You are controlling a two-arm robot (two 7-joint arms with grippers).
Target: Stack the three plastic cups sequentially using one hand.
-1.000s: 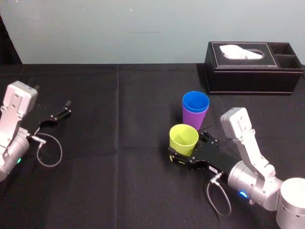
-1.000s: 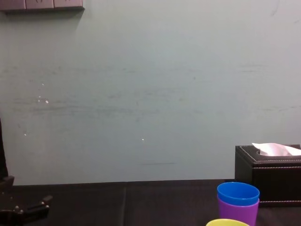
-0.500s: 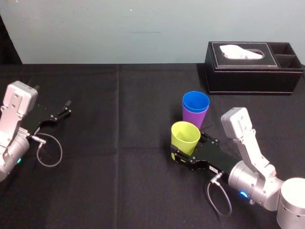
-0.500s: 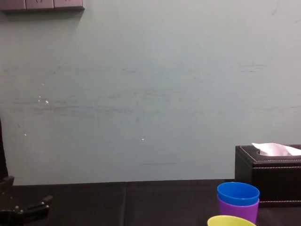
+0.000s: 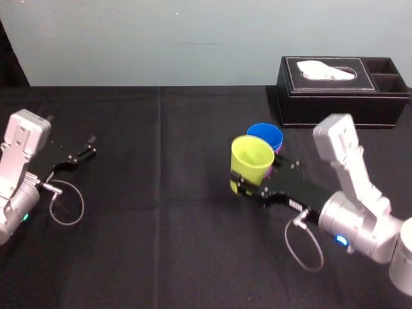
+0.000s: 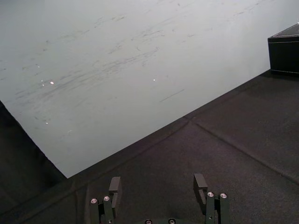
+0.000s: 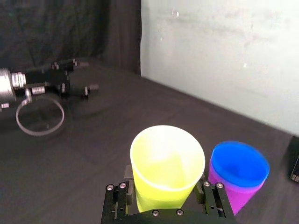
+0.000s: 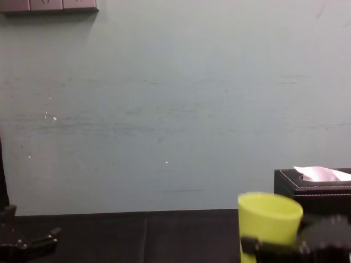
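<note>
I am clamping the upright yellow-green cup in my right gripper, the blue cup nested in the purple cup sitting just beyond-right, left gripper idling open

My left gripper and right gripper are flat black metal, their fingers dotted with small silver screws. Behind each sits a rounded silver-grey wrist with a boxy pale camera block, a small glowing light and a looping grey cable.
</note>
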